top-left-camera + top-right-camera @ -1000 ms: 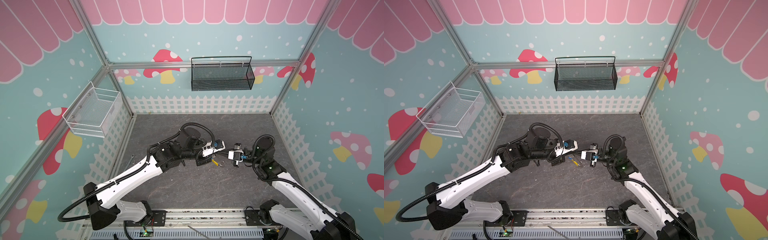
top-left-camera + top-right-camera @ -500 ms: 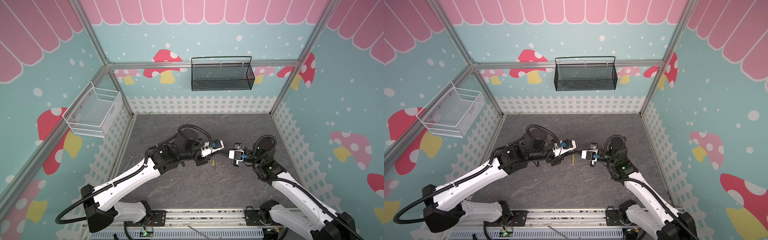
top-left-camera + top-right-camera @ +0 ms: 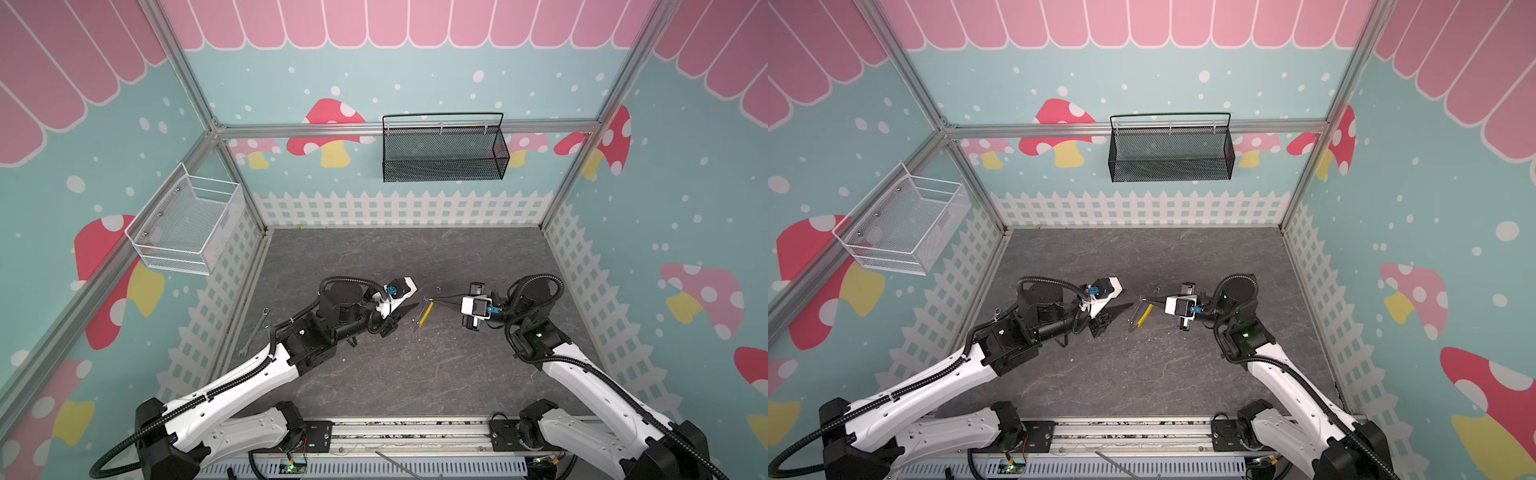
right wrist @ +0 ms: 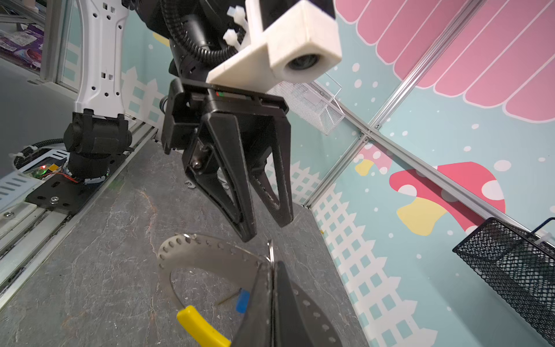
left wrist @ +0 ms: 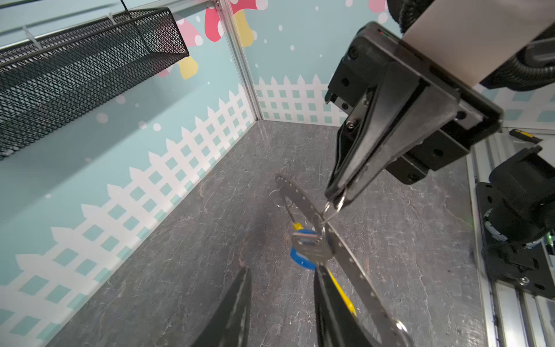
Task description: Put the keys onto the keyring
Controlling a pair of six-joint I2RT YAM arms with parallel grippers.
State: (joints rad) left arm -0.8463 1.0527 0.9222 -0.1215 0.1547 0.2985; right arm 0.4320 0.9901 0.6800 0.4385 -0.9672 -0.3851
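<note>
My right gripper (image 4: 271,270) is shut on the thin silver ring of the keyring (image 4: 271,249) and holds it above the floor. In the left wrist view its fingertips (image 5: 336,196) pinch that ring. The dotted strap (image 5: 345,255) with its yellow segment (image 4: 201,327) hangs down from it. A small key with a blue head (image 5: 301,260) dangles just under the ring, against the strap. My left gripper (image 5: 282,300) is open and empty, a short way left of the keyring (image 3: 426,311) in both top views (image 3: 1145,314).
A long silver wrench (image 3: 254,332) lies by the left fence. A small metal ring (image 3: 438,287) hangs in the air behind the grippers. A black mesh basket (image 3: 442,151) hangs on the back wall and a white one (image 3: 183,226) on the left wall.
My left gripper has opened, let go and drawn back to the left. The keyring with the key now hangs from my right gripper alone, which stays shut in place.
</note>
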